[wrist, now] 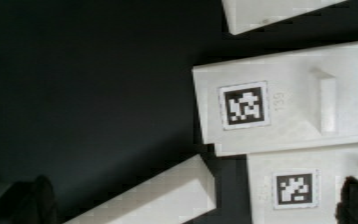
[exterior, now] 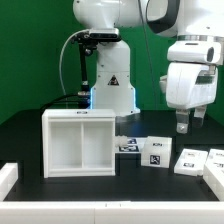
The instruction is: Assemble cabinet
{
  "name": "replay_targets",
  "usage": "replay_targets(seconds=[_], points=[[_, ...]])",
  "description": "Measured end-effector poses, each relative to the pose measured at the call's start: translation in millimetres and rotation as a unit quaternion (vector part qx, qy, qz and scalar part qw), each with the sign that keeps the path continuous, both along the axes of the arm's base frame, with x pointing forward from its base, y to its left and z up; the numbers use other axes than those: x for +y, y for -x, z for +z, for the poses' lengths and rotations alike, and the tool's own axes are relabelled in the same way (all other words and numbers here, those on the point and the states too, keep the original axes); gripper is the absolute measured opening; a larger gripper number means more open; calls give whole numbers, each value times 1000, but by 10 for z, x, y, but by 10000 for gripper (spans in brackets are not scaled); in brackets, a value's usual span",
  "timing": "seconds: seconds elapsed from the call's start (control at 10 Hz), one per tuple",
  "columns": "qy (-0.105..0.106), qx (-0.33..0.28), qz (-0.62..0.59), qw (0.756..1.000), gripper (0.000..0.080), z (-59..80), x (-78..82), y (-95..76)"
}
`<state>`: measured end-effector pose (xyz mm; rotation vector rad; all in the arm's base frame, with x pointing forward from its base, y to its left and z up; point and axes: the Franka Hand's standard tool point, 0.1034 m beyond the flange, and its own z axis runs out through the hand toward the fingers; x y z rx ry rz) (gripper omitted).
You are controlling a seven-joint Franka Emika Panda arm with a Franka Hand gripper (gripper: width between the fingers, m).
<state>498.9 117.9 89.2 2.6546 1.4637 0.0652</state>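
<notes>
The cabinet (exterior: 62, 142), a large white box with an open front and an upright divider inside, stands on the black table at the exterior view's left. Small flat white tagged panels (exterior: 156, 153) lie to its right. My gripper (exterior: 190, 124) hangs open above those panels, apart from the cabinet. In the wrist view its dark fingertips (wrist: 16, 200) stand wide apart at the picture's edges, and the gripper (wrist: 186, 205) holds nothing. Below it lie a tagged panel (wrist: 247, 105), a second tagged panel (wrist: 293, 187) and a slanted white piece (wrist: 158, 198).
The robot's white base (exterior: 112, 85) stands behind the cabinet. More white tagged pieces (exterior: 215, 160) lie at the exterior view's far right. White rim pieces border the table at the left (exterior: 8, 176) and along the front (exterior: 120, 207).
</notes>
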Motion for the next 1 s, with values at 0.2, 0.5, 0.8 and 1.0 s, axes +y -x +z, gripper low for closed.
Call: replay_targets(seconds=[0.2, 0.5, 0.8, 1.0], points=[[0, 12, -110, 994, 797, 5, -192, -54], [24, 44, -103, 993, 797, -18, -140, 31], [107, 143, -173, 968, 797, 23, -383, -25], [151, 187, -220, 945, 797, 26, -524, -38]])
